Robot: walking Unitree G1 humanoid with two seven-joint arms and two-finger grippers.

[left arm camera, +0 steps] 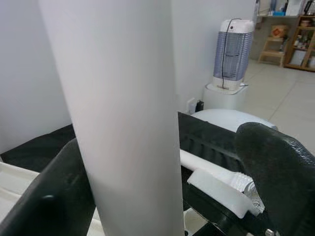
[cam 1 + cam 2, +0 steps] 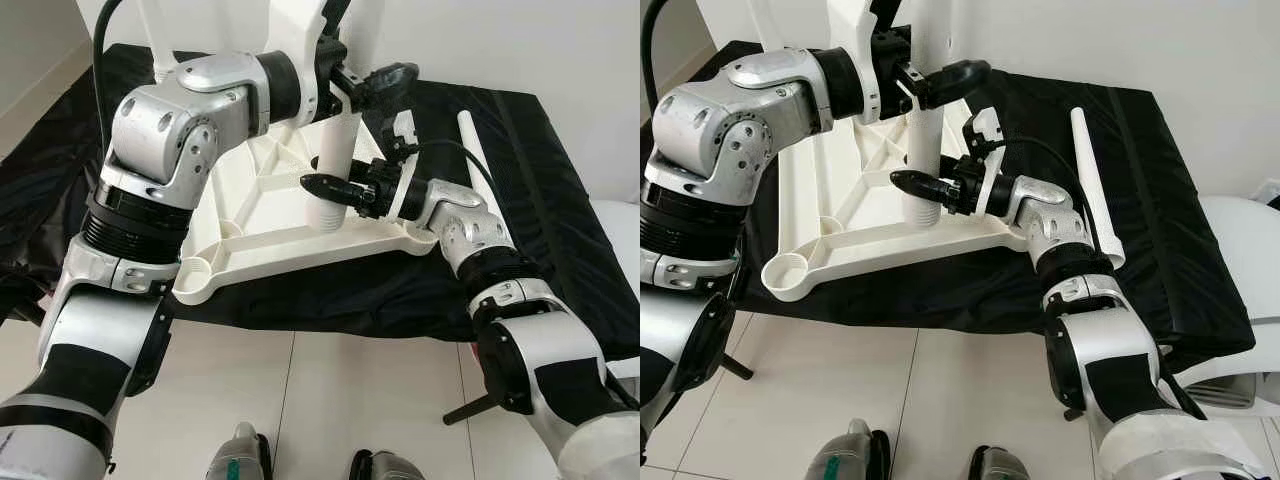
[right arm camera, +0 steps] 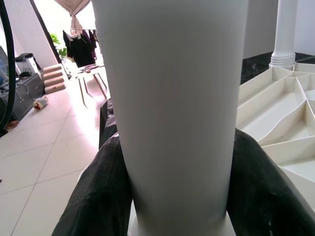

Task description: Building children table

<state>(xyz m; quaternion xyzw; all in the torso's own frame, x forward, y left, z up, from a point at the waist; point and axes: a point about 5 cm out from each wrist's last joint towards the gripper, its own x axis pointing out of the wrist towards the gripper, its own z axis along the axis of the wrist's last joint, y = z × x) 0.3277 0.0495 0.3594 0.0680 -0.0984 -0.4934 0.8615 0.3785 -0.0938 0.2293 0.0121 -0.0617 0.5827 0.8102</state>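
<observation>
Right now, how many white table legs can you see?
3: one upright leg gripped by the right gripper, one standing at the tabletop's far corner, one lying loose on the black cloth. Others may be hidden.

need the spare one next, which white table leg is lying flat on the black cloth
The loose leg beside the right arm; the leg the right gripper holds is upright above the tabletop.

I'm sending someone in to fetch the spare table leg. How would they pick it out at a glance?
Find the black cloth spread over the work table, with the upturned white tabletop on its left part. The spare leg is the long white tube lying flat on the cloth, right of the tabletop. Unlike the upright leg that the right gripper clasps, it lies loose with nothing gripping it.
</observation>
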